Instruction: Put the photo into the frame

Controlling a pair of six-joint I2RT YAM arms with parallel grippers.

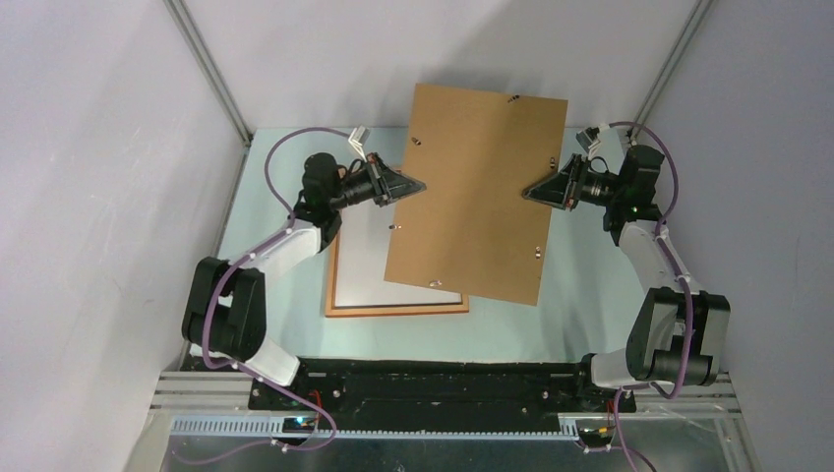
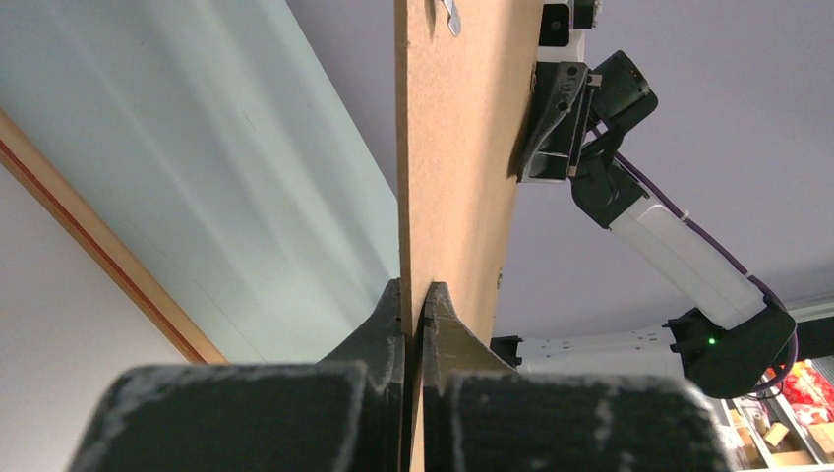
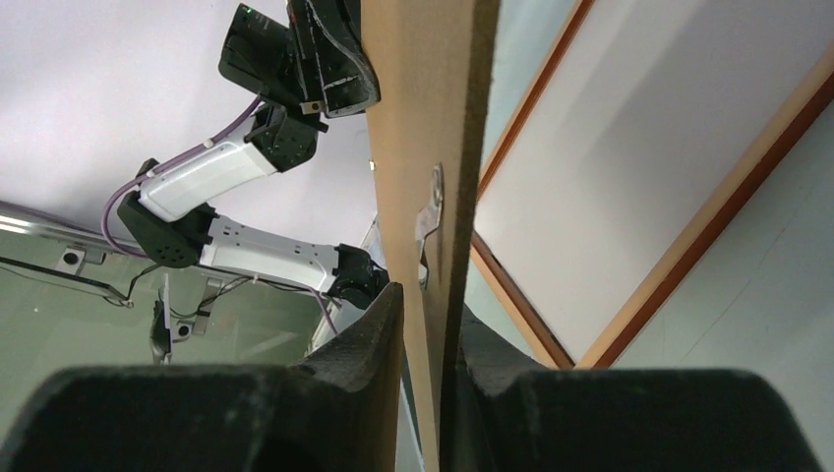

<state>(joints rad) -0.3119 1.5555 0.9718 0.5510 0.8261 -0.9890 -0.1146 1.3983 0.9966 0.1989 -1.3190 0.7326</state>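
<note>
Two opposite backing board edges: left gripper pinches one tight; right gripper straddles the other, narrowly parted.

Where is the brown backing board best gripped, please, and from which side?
Grip the backing board midway along its long edges, between metal clips, left claw and right claw from opposite sides, across the thickness: it is a thin flat sheet above the frame.

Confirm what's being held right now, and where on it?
The brown backing board, by its left edge, pinched in the left gripper. The right gripper straddles the opposite edge; whether it grips cannot be told.
</note>
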